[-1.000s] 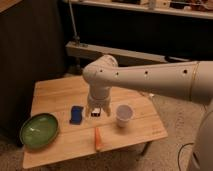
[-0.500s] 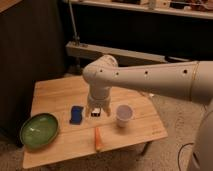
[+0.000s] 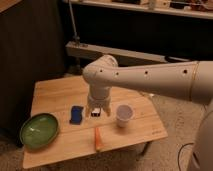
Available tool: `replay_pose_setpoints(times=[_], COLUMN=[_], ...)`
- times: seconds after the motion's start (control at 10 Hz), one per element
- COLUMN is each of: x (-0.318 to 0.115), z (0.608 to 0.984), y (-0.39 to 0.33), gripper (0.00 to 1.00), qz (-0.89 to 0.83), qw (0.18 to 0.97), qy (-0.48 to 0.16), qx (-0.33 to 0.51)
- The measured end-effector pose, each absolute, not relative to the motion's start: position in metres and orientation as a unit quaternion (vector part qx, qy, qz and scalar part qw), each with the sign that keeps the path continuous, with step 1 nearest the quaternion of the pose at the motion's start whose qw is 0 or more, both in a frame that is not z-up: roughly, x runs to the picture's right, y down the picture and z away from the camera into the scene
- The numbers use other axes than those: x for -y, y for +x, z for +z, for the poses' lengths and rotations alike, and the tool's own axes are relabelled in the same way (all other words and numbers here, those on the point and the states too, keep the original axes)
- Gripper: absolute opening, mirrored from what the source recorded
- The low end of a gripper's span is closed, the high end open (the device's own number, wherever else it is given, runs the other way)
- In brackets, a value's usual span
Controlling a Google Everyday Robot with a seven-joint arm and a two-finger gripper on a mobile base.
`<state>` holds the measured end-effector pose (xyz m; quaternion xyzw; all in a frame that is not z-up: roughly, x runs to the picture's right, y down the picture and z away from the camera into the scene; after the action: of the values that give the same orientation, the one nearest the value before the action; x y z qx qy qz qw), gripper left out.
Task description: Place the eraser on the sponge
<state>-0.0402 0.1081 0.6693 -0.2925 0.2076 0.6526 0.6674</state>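
The sponge [image 3: 76, 114] is a small flat blue pad lying on the wooden table [image 3: 50, 97], left of the arm. My gripper [image 3: 96, 112] hangs down from the white arm, just right of the sponge, well above the table. A small dark-and-white block, the eraser [image 3: 95, 113], shows between the gripper's tips at table level. It is not held, just lying there.
A round green plate [image 3: 39, 130] sits at the table's front left. An orange carrot-like stick [image 3: 98, 138] lies near the front edge. A white cup [image 3: 124, 115] stands right of the gripper. A dark wall and a shelf rail stand behind the table.
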Motion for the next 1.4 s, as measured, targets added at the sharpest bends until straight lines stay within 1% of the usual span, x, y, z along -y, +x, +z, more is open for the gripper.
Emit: replay_pose_setpoints(times=[0.5, 0.7, 1.1, 1.4], x=[-0.104, -0.083, -0.008, 0.052], z=[0.669, 0.673, 0.705, 0.741], y=[-0.039, -0.029, 0.023, 0.058], gripper=[0.65, 0.65, 0.65, 0.65], qz=[0.657, 0.668, 0.699, 0.718], qw=[0.667, 0.669, 0.664, 0.656], qy=[-0.29, -0.274, -0.244, -0.23], qx=[-0.198, -0.176, -0.107, -0.036])
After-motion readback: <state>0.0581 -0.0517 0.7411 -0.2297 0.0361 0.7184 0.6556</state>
